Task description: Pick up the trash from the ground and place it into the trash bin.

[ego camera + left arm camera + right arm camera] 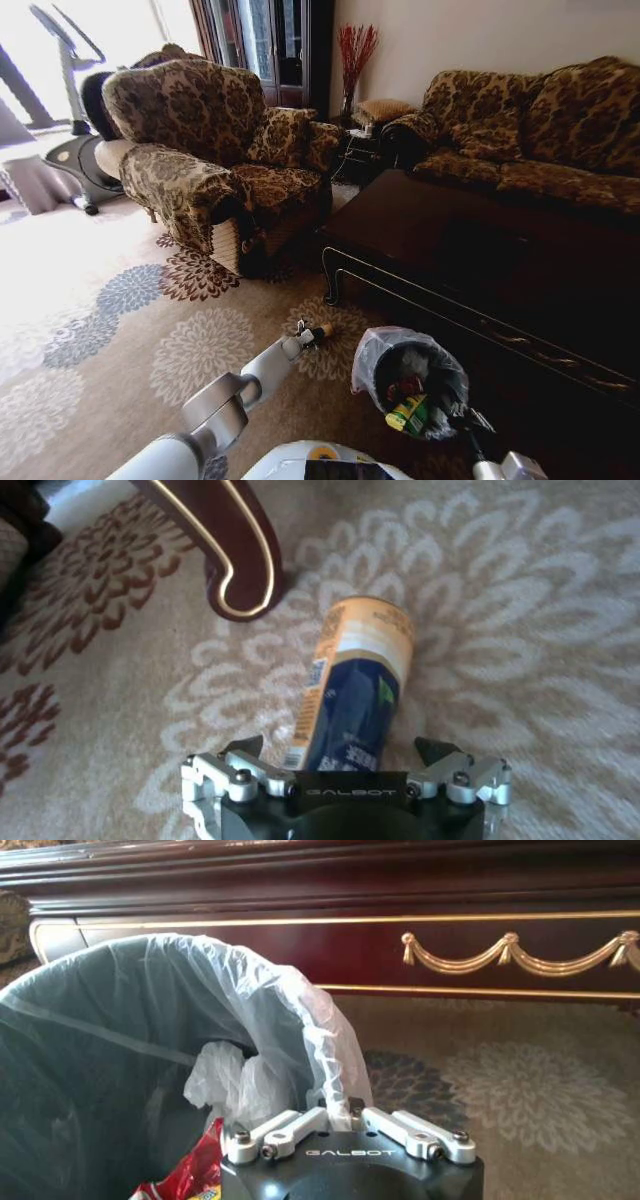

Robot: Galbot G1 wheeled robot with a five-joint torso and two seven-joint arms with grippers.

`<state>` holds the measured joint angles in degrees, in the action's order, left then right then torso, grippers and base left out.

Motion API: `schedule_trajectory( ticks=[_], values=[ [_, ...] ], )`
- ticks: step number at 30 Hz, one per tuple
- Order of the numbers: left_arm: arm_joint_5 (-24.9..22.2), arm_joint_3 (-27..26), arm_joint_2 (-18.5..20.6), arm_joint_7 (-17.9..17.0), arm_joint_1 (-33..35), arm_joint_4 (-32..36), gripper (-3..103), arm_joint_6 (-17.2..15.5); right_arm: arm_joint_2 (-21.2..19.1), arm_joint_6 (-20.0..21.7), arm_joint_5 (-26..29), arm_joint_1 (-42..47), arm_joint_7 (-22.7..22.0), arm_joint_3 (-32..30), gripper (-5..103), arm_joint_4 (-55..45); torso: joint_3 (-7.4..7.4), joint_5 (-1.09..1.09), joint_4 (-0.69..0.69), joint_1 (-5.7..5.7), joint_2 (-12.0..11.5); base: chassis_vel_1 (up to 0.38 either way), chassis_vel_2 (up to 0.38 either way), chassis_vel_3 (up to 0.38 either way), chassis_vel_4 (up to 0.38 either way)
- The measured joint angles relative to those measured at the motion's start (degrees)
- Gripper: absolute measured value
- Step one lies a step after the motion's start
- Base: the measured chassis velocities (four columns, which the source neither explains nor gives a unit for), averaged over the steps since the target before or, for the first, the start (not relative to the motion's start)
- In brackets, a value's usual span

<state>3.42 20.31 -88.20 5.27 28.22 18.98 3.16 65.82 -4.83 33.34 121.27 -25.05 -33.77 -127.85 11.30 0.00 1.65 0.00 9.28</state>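
Blue-and-cream cylindrical can point(355, 690) on beige carpet with pale floral medallions point(520, 615). Dark round bin, translucent grey-white liner point(150, 1012); red wrapper point(190, 1174) inside. Brown floral armchair point(200, 140) far left.

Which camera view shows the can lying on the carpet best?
The left wrist view: the can lies lengthwise on the carpet, its label readable, between the open fingers of the left claw. The head view shows the can as a small shape at that claw's tip. The right wrist view looks at the trash bin.
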Motion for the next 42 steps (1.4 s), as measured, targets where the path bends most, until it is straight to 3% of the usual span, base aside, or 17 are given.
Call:
schedule_trajectory(
  ticks=[4, 8, 10, 12, 14, 18, 21, 25, 27, 29, 32, 36, 37, 42],
  values=[
    [-0.33, -0.52, -0.83, 1.05, -0.51, -1.24, 97, -1.26, 0.25, -0.39, 0.35, 0.2, 0.01, -0.15, 0, 0.11, -0.02, 0.02, 0.0, -0.01, 0.01, 0.0, 0.0, 0.0, 0.0],
    [-1.45, -0.98, -1.51, 1.49, -0.61, -1.56, 77, -2.05, 0.49, -0.93, 0.98, 0.22, 0.02, -0.5, 0, 0.69, 0.0, 0.03, 0.03, -0.01, 0.01, 0.0, 0.0, 0.0, 0.0],
    [-1.52, -1.02, -1.57, 1.51, -0.6, -1.57, 77, -2.13, 0.52, -1.0, 1.04, 0.22, 0.03, -0.52, 0, 0.75, 0.0, 0.03, 0.03, -0.01, 0.01, 0.0, 0.0, 0.0, 0.0],
    [-1.85, -1.63, -1.68, 1.55, -0.51, -1.56, 63, -2.38, 0.56, -1.29, 1.24, 0.3, 0.16, -0.57, 0, 1.05, 0.0, -0.02, 0.0, -0.01, 0.01, 0.0, 0.0, 0.0, 0.0],
    [-1.88, -1.92, -1.6, 1.55, -0.44, -1.44, 63, -2.41, 0.54, -1.41, 1.35, 0.28, 0.21, -0.59, 0, 1.27, 0.01, -0.02, -0.02, -0.01, 0.01, 0.0, 0.0, 0.0, 0.0],
    [-1.98, -2.35, -1.06, 1.44, -0.33, -0.86, 53, -2.49, 0.4, -1.53, 1.56, 0.08, 0.21, -0.61, 0, 1.42, 0.01, -0.08, -0.04, 0.0, 0.0, 0.0, 0.0, 0.0, 0.0],
    [-2.48, -3.4, -0.12, 1.15, -0.2, -0.37, 42, -2.41, 0.25, -1.54, 1.91, -0.27, 0.2, -0.61, 0, 1.45, 0.02, 0.03, 0.01, 0.0, 0.0, 0.0, 0.0, 0.0, 0.0],
    [-3.05, -4.18, 0.54, 0.94, 0.12, 0.4, 36, -2.35, 0.1, -1.54, 2.07, -0.43, 0.13, -0.61, 0, 1.48, 0.01, 0.0, 0.01, 0.0, 0.0, 0.0, 0.0, 0.0, 0.0],
    [-5.13, -4.58, 1.54, 0.59, 0.46, 1.84, 30, -1.44, -0.13, -1.26, 2.47, -0.92, -0.15, -0.52, 0, 1.48, 0.02, 0.03, 0.02, 0.0, 0.0, 0.0, 0.0, 0.0, 0.0],
    [-5.89, -4.57, 1.94, 0.46, 0.6, 2.54, 30, -1.21, -0.19, -1.05, 2.6, -1.14, -0.3, -0.46, 0, 1.48, 0.02, 0.0, 0.02, 0.0, 0.0, 0.0, 0.0, 0.0, 0.0],
    [-12.55, -2.07, 5.99, 0.37, 1.46, 8.73, 28, -0.55, -0.88, 0.64, 3.25, -3.68, -1.69, 1.04, 0, 1.43, 0.01, 0.0, 0.01, 0.0, 0.0, 0.0, 0.0, 0.0, 0.0],
    [-16.36, -0.58, 8.44, 0.32, 1.96, 13.73, 28, -0.36, -1.41, 2.0, 3.97, -5.77, -2.83, 2.31, 0, 1.37, 0.01, 0.01, 0.02, 0.0, 0.0, 0.0, 0.0, 0.0, 0.0],
    [-20.78, 0.48, 11.0, -0.16, 2.6, 19.97, 28, 0.45, -2.36, 4.32, 5.49, -9.11, -4.88, 4.33, 0, 1.37, 0.01, -0.02, 0.01, 0.0, 0.0, 0.0, 0.0, 0.0, 0.0],
    [-25.22, 0.51, 13.69, -1.15, 3.37, 26.88, 28, 3.28, -4.03, 7.92, 9.28, -13.39, -7.65, 6.65, 0, 1.46, 0.01, 0.01, 0.0, 0.0, 0.0, 0.0, 0.0, 0.0, 0.0]
  ],
)
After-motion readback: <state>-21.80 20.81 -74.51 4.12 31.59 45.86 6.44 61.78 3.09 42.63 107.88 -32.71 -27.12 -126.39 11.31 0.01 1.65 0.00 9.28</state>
